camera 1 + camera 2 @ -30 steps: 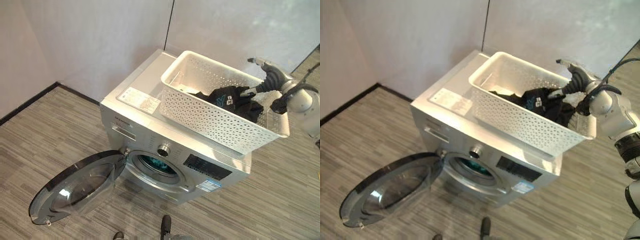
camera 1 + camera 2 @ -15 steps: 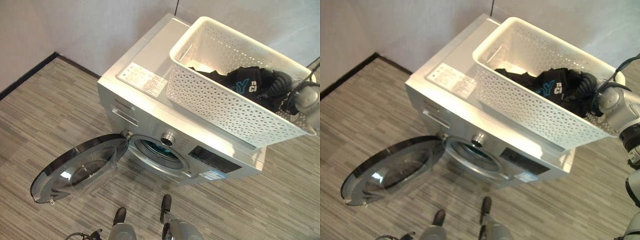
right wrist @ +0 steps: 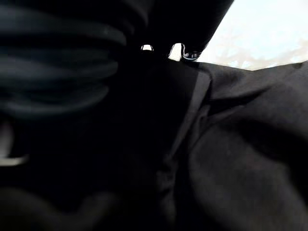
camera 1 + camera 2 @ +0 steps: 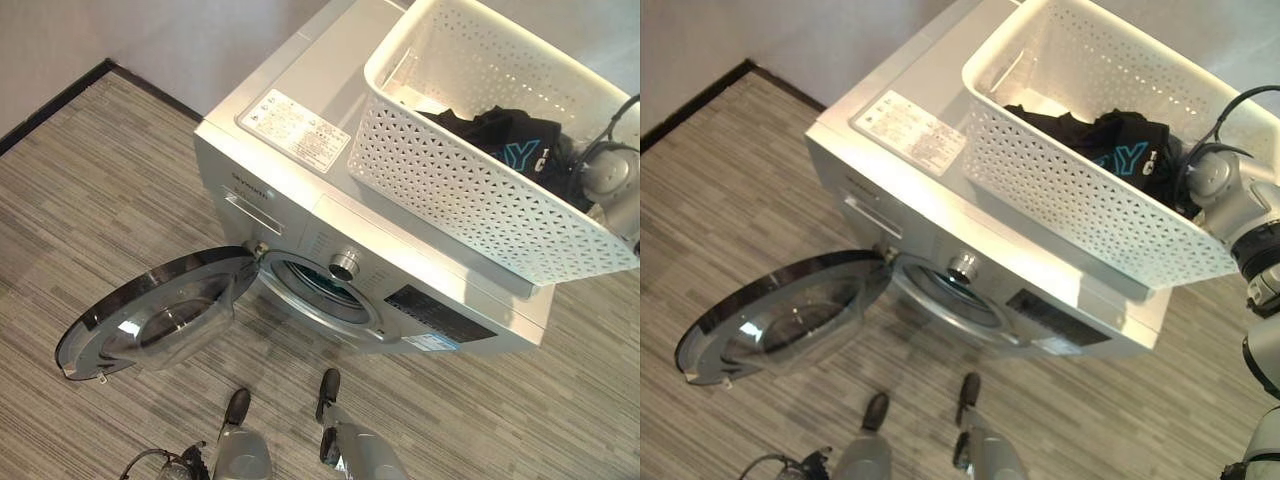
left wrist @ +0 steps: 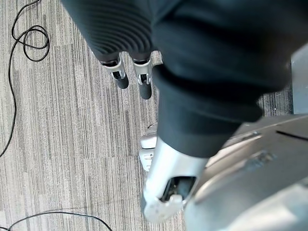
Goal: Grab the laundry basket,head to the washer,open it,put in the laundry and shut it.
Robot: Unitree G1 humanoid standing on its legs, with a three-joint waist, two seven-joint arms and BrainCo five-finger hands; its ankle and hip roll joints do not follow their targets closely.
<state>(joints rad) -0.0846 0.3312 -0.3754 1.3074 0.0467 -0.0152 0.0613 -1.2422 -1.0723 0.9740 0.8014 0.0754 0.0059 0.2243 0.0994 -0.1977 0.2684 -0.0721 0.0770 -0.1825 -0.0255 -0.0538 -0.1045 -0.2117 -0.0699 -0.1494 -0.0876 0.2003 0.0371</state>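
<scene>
Change: you see the right hand [image 3: 185,50] now down inside the white perforated plastic laundry basket [image 4: 1090,190], where half a second ago its dark cover was at the rim.
Meaning: I judge the reach for the laundry is in progress, and the lift is not yet done.
Right hand: buried in the black garment with blue print [image 4: 1110,140]; I cannot tell if its fingers are closed.
Laundry: directly under and around this hand, in the basket.
Left hand: its fingers [image 5: 144,89] hang over the grey wooden floor [image 4: 90,200], relaxed and holding nothing.
Around: the basket stands on the silver front-loading washer [image 4: 300,190]; at the washer's front, the round glass door [image 4: 150,320] is swung wide.
Obstacle: you must lift the cloth over the basket wall beside the hand.
</scene>
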